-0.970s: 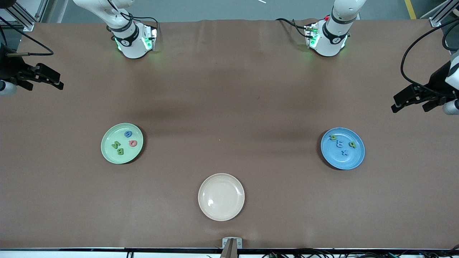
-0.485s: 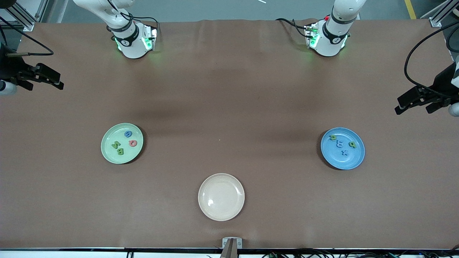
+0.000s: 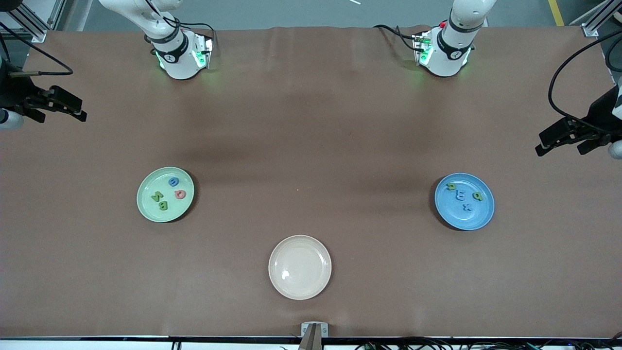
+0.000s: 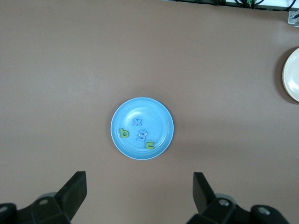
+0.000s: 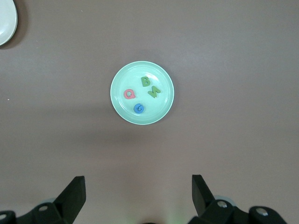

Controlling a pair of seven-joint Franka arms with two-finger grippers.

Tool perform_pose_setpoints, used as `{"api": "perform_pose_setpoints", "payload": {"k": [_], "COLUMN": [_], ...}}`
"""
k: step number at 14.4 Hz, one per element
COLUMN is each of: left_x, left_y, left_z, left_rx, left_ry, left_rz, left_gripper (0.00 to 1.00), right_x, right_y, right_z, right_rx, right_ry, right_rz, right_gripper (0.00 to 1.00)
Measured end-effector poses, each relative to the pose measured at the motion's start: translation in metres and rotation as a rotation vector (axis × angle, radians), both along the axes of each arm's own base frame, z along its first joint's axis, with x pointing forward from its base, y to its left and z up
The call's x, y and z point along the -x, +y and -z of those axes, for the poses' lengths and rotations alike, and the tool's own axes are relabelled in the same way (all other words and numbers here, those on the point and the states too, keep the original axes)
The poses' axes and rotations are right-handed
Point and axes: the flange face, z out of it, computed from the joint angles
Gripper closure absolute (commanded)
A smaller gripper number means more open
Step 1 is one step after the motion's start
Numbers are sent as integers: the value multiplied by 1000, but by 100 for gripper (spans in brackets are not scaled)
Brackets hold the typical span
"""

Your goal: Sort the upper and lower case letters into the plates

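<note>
The green plate point(image 3: 165, 194) lies toward the right arm's end of the table and holds four capitals: a green B point(image 5: 145, 81), a green N point(image 5: 154, 91), a pink Q point(image 5: 129, 94) and a blue G point(image 5: 138, 108). The blue plate point(image 3: 464, 201) lies toward the left arm's end and holds four small letters: a green b point(image 4: 124, 134), a blue x point(image 4: 137, 122), a blue m-like letter point(image 4: 142, 136) and a green n-like letter point(image 4: 149, 145). The beige plate point(image 3: 300, 267), nearer the camera between them, holds nothing, so the sorting looks done.

The left gripper point(image 3: 566, 138) hangs at its own table end, jaws apart, holding nothing. The right gripper point(image 3: 56, 104) waits at its end, likewise spread and unloaded. Both appear parked clear of the plates.
</note>
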Motion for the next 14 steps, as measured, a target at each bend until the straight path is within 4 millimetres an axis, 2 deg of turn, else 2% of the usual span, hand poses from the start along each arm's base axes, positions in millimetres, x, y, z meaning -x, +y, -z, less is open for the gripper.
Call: {"api": "perform_pose_setpoints", "payload": {"k": [4,8,14], "left_x": [-2,-6,-7], "left_y": [-4,-17,-29], "left_z": [5,11,9], "left_rx": [-18,-41,-57], "left_ry": [7,15,11], "left_rz": [12,25,38], "left_gripper": [0,0,0], "right_x": [0,0,0], "right_y": [0,0,0], "right_z": [0,0,0], "right_rx": [0,0,0], "right_ry": [0,0,0], "right_rz": [0,0,0], "right_gripper": [0,0,0]}}
